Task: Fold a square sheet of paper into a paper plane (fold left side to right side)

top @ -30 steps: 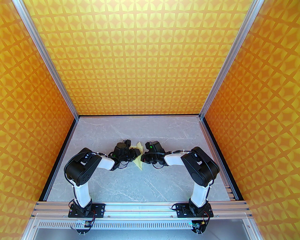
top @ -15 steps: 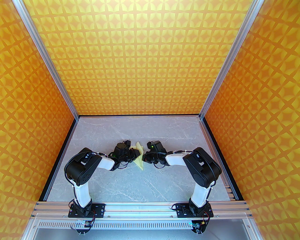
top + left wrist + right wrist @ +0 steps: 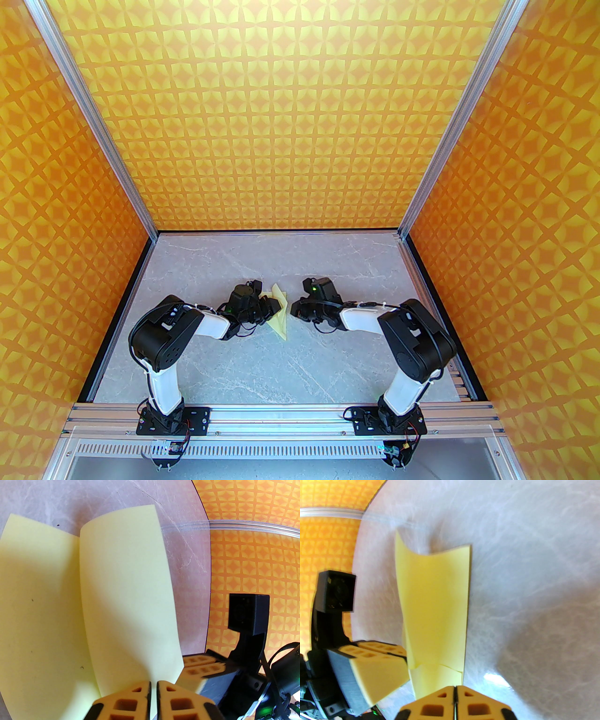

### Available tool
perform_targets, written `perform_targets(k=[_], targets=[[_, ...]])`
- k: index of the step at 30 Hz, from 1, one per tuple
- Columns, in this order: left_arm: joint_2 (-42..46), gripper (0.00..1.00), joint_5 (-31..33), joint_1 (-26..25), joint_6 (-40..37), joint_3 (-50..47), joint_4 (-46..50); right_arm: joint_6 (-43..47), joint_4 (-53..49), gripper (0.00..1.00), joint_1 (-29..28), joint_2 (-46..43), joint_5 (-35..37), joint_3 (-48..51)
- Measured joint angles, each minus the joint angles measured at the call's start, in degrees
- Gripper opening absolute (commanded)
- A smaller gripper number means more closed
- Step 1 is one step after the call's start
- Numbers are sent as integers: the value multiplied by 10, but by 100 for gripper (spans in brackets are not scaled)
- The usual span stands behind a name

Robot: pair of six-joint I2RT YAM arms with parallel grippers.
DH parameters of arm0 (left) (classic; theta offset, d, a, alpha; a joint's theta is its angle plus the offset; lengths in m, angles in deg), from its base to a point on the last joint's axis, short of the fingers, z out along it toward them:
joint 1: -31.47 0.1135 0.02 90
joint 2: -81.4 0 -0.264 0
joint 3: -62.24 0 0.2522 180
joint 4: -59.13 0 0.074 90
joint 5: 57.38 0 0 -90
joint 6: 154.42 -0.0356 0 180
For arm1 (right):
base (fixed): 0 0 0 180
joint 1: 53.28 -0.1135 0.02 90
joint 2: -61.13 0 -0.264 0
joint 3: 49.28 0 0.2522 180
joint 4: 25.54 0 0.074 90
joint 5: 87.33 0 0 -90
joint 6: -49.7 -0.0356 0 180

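grey table [image 3: 262, 370] under half-folded paper [image 3: 280, 324]

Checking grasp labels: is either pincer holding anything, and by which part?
The left pincer pinches the sheet of paper at the edge of its raised flap. The right pincer is shut on nothing.
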Motion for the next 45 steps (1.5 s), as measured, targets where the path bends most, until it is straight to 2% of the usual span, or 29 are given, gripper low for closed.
perform_targets(k=[9, 21, 32, 39, 40, 41, 45], targets=[[0, 12, 0, 0, -4, 7, 5, -31, 60, 16, 4, -3, -29, 4], [0, 12, 0, -1, -9, 7, 9, -39, 67, 16, 4, 24, -42, -10], [0, 12, 0, -1, -11, 7, 10, -37, 60, 0, 4, 42, -45, -33], [0, 12, 0, -1, -14, 7, 22, -34, 49, 0, 4, 51, -45, -39], [0, 12, 0, -1, -15, 8, 23, -34, 49, 6, 4, 52, -45, -39], [0, 12, 0, -1, -15, 8, 25, -33, 47, 8, 4, 52, -45, -40], [0, 12, 0, -1, -16, 8, 29, -32, 43, 10, 4, 53, -45, -41]])
